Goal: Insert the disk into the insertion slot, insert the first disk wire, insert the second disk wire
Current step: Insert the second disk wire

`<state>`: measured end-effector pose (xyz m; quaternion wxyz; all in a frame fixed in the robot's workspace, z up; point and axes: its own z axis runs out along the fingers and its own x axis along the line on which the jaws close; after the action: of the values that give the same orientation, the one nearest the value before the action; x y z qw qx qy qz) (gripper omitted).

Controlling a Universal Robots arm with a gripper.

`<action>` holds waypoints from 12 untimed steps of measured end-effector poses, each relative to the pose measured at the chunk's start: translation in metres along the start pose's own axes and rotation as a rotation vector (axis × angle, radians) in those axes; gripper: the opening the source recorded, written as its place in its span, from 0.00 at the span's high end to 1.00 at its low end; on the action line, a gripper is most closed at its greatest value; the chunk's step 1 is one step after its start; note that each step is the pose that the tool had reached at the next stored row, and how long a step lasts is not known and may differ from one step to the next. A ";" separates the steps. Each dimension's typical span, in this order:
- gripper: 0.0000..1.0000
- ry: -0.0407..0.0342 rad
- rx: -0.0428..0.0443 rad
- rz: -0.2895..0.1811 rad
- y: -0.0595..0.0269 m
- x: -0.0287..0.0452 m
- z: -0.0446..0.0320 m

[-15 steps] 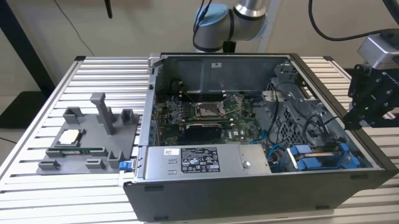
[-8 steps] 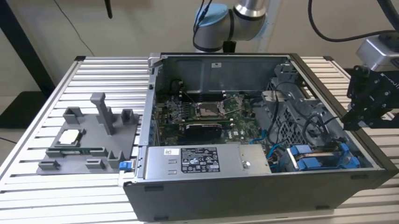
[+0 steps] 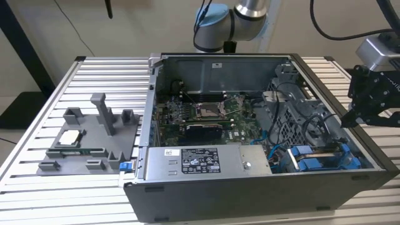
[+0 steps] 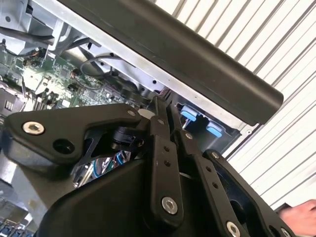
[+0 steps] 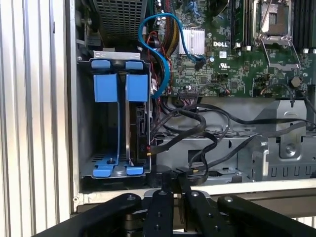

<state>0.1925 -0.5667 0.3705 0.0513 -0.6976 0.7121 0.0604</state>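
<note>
In the first wrist view the disk (image 5: 139,121) stands on edge inside the insertion slot (image 5: 86,123), with its blue carrier tabs at both ends. Next to it is a second blue carrier (image 5: 105,88). Black wires (image 5: 197,129) loop from a connector at the disk's edge (image 5: 148,149) across the case. I cannot tell whether that connector is seated. My gripper (image 5: 174,185) hovers over the case rim beside the slot, its black fingers (image 4: 159,116) shut together with nothing visible between them. In the exterior view my gripper (image 3: 347,121) hangs above the case's right wall, over the blue bay (image 3: 319,158).
The grey power-supply box (image 3: 200,161) fills the case's front. The motherboard (image 3: 206,112) lies behind it, and a blue cable (image 5: 160,54) arcs near the slot. A grey fixture tray (image 3: 87,140) sits on the slatted table at the exterior view's left. A hand (image 4: 302,217) shows at one edge.
</note>
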 end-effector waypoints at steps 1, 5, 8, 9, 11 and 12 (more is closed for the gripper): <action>0.84 -0.0013 0.0004 0.003 0.0000 -0.0001 0.0000; 0.84 -0.0017 0.0009 0.006 0.0002 0.0001 0.0001; 0.84 -0.0015 0.0010 0.006 0.0048 0.0000 -0.0012; 0.84 -0.0015 0.0012 0.006 0.0074 -0.0002 -0.0026; 0.84 -0.0019 0.0017 0.008 0.0124 -0.0007 -0.0061; 0.84 -0.0020 0.0019 0.008 0.0150 -0.0009 -0.0078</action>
<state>0.1777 -0.5668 0.3786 0.0524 -0.6946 0.7149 0.0606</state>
